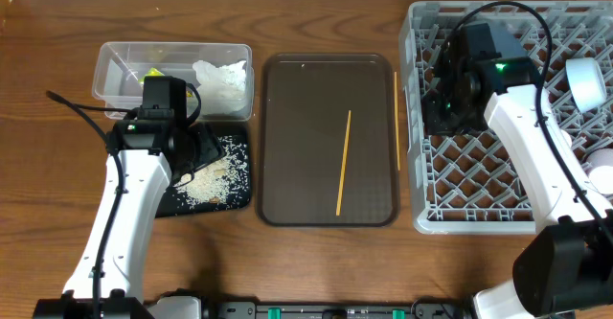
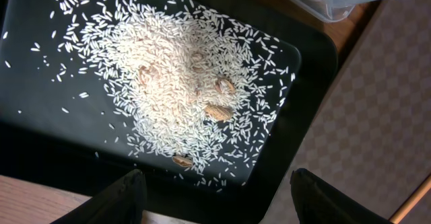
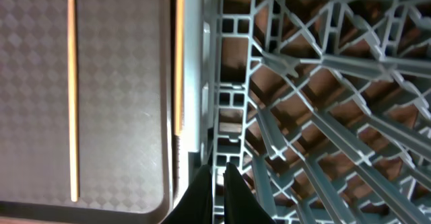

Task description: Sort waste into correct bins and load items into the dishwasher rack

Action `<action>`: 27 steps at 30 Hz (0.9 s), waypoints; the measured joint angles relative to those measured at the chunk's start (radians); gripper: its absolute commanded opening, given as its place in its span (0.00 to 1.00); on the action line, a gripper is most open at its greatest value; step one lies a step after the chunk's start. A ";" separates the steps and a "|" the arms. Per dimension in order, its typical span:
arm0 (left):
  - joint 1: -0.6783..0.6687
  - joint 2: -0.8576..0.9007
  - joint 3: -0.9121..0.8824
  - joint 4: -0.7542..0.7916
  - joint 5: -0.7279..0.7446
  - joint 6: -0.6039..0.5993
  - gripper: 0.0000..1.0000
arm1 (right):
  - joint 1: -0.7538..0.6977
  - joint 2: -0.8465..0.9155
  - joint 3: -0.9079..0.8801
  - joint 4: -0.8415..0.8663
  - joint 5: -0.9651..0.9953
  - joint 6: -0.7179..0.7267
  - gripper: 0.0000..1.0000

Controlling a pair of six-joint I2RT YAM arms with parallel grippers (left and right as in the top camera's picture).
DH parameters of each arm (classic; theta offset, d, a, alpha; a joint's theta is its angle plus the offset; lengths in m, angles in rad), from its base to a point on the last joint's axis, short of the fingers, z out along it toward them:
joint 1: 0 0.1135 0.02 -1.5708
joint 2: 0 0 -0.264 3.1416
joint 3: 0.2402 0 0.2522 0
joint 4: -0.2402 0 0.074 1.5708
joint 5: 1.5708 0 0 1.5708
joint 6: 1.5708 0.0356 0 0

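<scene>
The whitish rice scraps (image 1: 213, 180) lie heaped on the black tray (image 1: 241, 187); in the left wrist view the rice (image 2: 182, 83) holds a few brown bits. My left gripper (image 2: 215, 207) is open and empty above the tray's near edge. The clear tub (image 1: 110, 65) holds the yellow-green wrapper (image 1: 153, 75) and white tissue (image 1: 222, 78). One chopstick (image 1: 344, 162) lies on the brown tray. The other (image 1: 397, 118) lies between that tray and the grey rack (image 1: 479, 185). My right gripper (image 3: 215, 183) is shut over the rack's left wall. Two pale cups (image 1: 584, 81) (image 1: 603, 166) sit in the rack. A blue dish in the rack is partly hidden by my right arm.
The brown serving tray (image 1: 297, 147) lies between the black tray and the rack. The right wrist view shows it (image 3: 121, 83) with both chopsticks (image 3: 72, 96) (image 3: 179, 56) beside the rack lattice (image 3: 316, 83). The tub's corner (image 2: 337, 2) shows in the left wrist view.
</scene>
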 measured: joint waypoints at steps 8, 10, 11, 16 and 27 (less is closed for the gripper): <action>0.000 0.000 0.000 0.000 0.000 0.000 0.71 | 0.034 0.000 0.000 0.069 -0.025 -0.001 0.12; 0.000 0.000 0.000 0.001 0.000 0.000 0.72 | 0.058 0.000 0.000 0.101 -0.042 -0.001 0.16; 0.000 0.000 0.000 0.000 0.000 0.000 0.72 | 0.071 0.000 0.000 0.117 -0.054 -0.001 0.19; 0.000 0.000 0.000 0.000 0.000 0.000 0.72 | 0.153 0.000 0.000 0.167 -0.085 -0.004 0.29; 0.000 0.000 0.000 0.000 0.000 0.000 0.72 | 0.350 0.114 0.000 0.190 -0.093 0.110 0.36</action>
